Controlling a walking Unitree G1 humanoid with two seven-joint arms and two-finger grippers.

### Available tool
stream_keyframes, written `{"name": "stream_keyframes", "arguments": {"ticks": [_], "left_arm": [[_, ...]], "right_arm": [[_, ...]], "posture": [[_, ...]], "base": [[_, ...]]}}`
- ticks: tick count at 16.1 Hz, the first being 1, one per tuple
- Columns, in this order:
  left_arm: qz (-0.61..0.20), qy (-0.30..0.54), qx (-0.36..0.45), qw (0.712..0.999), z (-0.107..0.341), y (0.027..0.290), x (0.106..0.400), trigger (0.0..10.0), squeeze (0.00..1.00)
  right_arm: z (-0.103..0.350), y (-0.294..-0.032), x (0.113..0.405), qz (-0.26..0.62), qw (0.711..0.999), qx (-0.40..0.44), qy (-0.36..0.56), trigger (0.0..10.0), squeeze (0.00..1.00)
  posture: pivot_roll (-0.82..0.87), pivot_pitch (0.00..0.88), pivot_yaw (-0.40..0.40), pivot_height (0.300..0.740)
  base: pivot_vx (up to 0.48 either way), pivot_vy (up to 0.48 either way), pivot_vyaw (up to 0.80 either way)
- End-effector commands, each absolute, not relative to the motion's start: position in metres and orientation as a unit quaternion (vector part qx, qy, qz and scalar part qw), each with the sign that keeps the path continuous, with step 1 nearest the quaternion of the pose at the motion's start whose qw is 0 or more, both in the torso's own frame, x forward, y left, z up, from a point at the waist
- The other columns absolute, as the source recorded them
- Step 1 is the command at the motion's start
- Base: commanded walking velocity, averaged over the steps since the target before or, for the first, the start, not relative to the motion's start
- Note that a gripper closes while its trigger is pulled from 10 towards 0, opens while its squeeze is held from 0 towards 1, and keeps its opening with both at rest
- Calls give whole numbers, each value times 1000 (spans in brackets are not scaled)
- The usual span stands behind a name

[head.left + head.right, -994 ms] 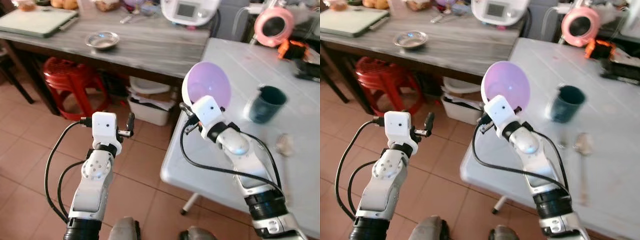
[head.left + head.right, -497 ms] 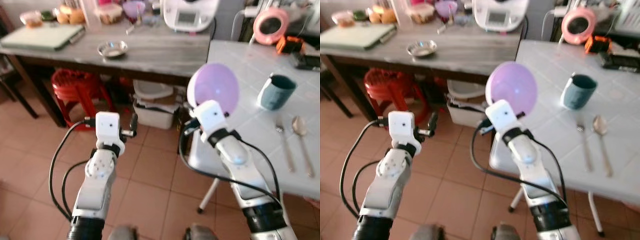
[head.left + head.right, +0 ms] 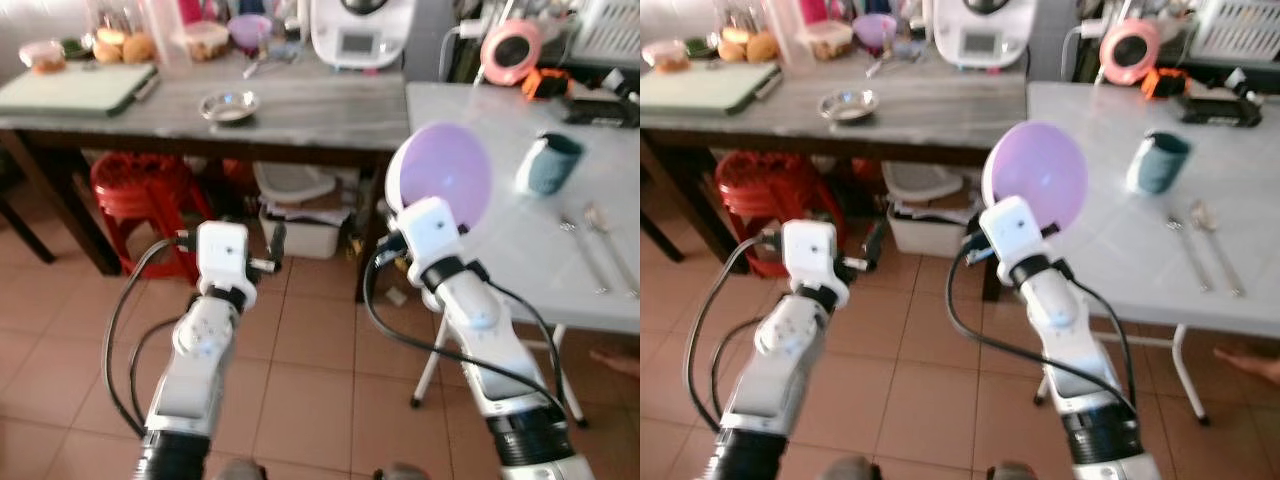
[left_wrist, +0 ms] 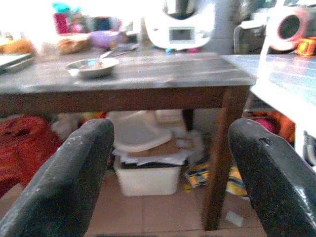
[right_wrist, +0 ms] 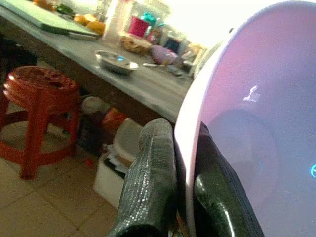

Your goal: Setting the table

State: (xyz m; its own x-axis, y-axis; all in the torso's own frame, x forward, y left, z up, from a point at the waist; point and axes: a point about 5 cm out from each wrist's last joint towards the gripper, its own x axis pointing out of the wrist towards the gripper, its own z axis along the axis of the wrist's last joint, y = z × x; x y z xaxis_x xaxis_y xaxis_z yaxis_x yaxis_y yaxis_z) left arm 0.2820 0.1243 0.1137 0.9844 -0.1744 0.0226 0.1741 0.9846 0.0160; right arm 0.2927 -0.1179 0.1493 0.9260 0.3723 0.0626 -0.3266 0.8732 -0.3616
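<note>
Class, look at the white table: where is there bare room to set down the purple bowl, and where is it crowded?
The right gripper holds the purple bowl by its rim. The white table is bare along its near left part, between its left edge and the teal cup. The fork and spoon lie nearer right. The far edge is crowded: pink appliance, black items.

A lilac bowl (image 3: 440, 182), a teal cup (image 3: 550, 164), a red stool (image 3: 135, 185), and terracotta floor tiles (image 3: 300, 370).
</note>
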Motion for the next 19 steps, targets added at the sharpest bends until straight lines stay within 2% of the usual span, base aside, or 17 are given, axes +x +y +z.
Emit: {"name": "stream_keyframes", "arguments": {"ticks": [1,11,19], "left_arm": [[-82,-13,8,996,116,129,283,10000,0],[-88,-13,-1,996,115,126,283,10000,0],[-102,-25,0,994,117,121,285,10000,0]], "right_arm": [[158,-111,292,186,963,-174,-85,10000,0],[151,-117,290,158,971,-163,-75,10000,0],[152,-112,291,158,971,-159,-80,10000,0]], "posture": [[-59,0,12,740],[-57,0,25,740],[-63,0,27,740]], "base": [[424,0,0],[378,271,0],[0,434,0]]}}
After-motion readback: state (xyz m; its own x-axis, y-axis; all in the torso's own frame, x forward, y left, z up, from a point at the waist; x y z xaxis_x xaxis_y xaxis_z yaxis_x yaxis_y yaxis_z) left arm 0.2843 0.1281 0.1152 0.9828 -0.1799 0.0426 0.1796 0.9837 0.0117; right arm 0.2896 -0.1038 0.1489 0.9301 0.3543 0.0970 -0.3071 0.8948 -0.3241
